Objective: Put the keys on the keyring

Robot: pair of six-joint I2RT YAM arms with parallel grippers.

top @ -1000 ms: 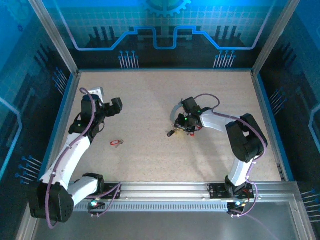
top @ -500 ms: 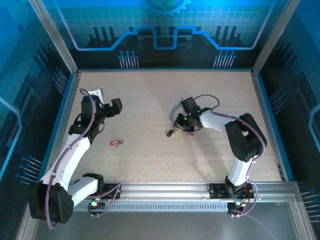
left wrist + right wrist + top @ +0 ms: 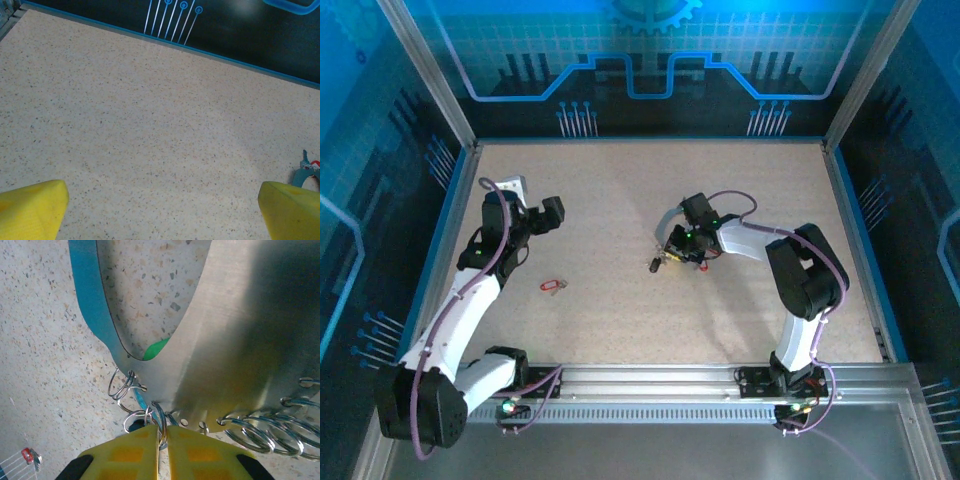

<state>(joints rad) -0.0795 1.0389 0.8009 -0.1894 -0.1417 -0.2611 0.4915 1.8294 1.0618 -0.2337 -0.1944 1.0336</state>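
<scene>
A key with a red tag (image 3: 552, 285) lies on the table between the arms, nearer the left arm. It appears small in the right wrist view (image 3: 29, 456). The keyring (image 3: 670, 223) is a teal band (image 3: 89, 300) with silver rings (image 3: 121, 385) hanging from its lower edge. My right gripper (image 3: 162, 440) is shut on one silver ring, with the band rising just beyond the yellow fingers (image 3: 130, 455). My left gripper (image 3: 544, 215) hovers over the left of the table, open, its yellow fingertips (image 3: 31, 210) far apart with bare table between. The keyring (image 3: 301, 173) shows at that view's right edge.
The speckled table (image 3: 620, 180) is ringed by a low blue rim and dark walls. A row of several larger wire rings (image 3: 260, 432) hangs on the band's right side, close to my right fingers. A rail (image 3: 650, 380) runs along the near edge at the arm bases.
My right gripper has closed down on the silver ring and shifted slightly left with the keyring. The left arm and the red-tagged key have stayed put.
</scene>
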